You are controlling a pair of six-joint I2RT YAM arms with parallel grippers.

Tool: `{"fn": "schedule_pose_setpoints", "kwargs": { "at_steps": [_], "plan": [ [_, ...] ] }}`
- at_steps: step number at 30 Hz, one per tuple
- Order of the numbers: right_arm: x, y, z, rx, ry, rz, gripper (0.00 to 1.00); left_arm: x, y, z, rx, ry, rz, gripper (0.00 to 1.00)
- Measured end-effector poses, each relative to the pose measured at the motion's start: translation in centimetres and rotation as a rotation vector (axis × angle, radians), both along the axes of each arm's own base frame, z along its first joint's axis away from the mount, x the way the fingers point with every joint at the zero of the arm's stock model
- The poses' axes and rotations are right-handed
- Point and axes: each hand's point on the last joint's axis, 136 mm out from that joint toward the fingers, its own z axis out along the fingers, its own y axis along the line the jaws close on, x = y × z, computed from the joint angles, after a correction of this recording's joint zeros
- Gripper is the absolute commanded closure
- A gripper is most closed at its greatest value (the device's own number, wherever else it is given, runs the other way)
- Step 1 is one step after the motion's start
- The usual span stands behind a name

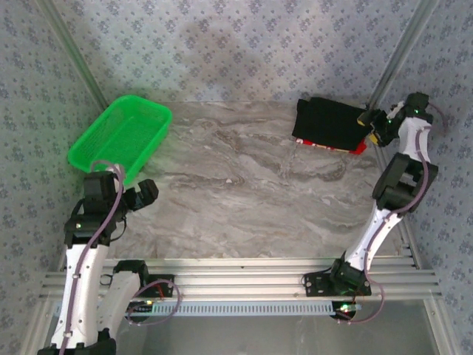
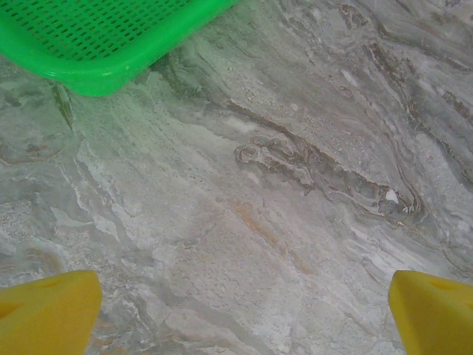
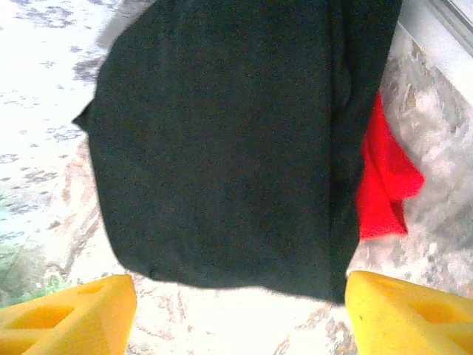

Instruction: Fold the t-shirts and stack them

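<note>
A folded black t-shirt (image 1: 329, 122) lies at the far right of the marble table, on top of a red t-shirt (image 1: 358, 149) whose edge peeks out beneath it. The right wrist view has the black t-shirt (image 3: 222, 140) just ahead of the yellow fingers, the red t-shirt (image 3: 383, 188) sticking out at its right side. My right gripper (image 1: 367, 127) hovers at the stack's right edge, open, with nothing between its fingers. My left gripper (image 1: 148, 194) is near the left front, open over bare marble, its yellow fingertips (image 2: 48, 310) far apart.
A green plastic mesh basket (image 1: 122, 137) stands at the far left, its corner (image 2: 103, 44) just ahead of the left gripper. Metal frame posts (image 1: 399, 52) rise at the back corners. Aluminium rails (image 1: 244, 281) run along the near edge.
</note>
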Motion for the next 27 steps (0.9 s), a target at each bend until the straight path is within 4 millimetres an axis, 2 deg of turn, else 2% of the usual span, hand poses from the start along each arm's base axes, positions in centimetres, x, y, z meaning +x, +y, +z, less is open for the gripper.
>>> {"fn": "schedule_pose_setpoints", "kwargs": {
  "at_steps": [2,4,6,9,12,14,15,17,21,24,27],
  "plan": [
    [-2.1,1.5,1.2,-0.004,-0.036,0.005,0.15,0.0,-0.1,0.6,-0.007,-0.03,0.0,0.0],
    [-4.2,3.9,2.4,-0.027,-0.079,0.036,0.13,0.2,-0.2,1.2,-0.019,-0.062,-0.003,0.0],
    [-6.4,7.5,3.4,-0.062,-0.118,0.1,0.12,0.4,-0.5,2.0,-0.035,-0.104,-0.009,0.0],
    [-9.4,13.8,4.3,-0.139,-0.189,0.235,0.0,0.8,-0.6,1.7,-0.044,-0.126,-0.011,0.0],
    [-14.0,19.2,3.1,-0.25,-0.239,0.361,0.0,1.2,-0.5,-0.1,-0.039,-0.102,-0.007,0.0],
    [-17.0,20.9,1.5,-0.327,-0.259,0.4,0.0,1.6,-0.2,-1.8,-0.016,-0.081,0.002,0.0],
    [-18.2,20.9,0.6,-0.365,-0.267,0.403,0.0,1.9,0.1,-2.4,0.004,-0.076,0.007,0.0],
    [-19.5,19.7,-1.6,-0.454,-0.275,0.368,0.0,2.7,0.8,-3.5,0.054,-0.085,0.021,0.0],
    [-20.6,16.4,-7.0,-0.628,-0.244,0.304,0.0,5.2,2.4,-6.0,0.181,-0.148,0.036,0.0],
    [-20.0,14.7,-9.4,-0.687,-0.222,0.273,0.0,7.0,3.3,-8.3,0.264,-0.193,0.033,0.0],
    [-17.9,14.1,-10.3,-0.716,-0.245,0.259,0.0,8.4,4.4,-11.0,0.315,-0.187,0.042,0.0]
  ]
}}
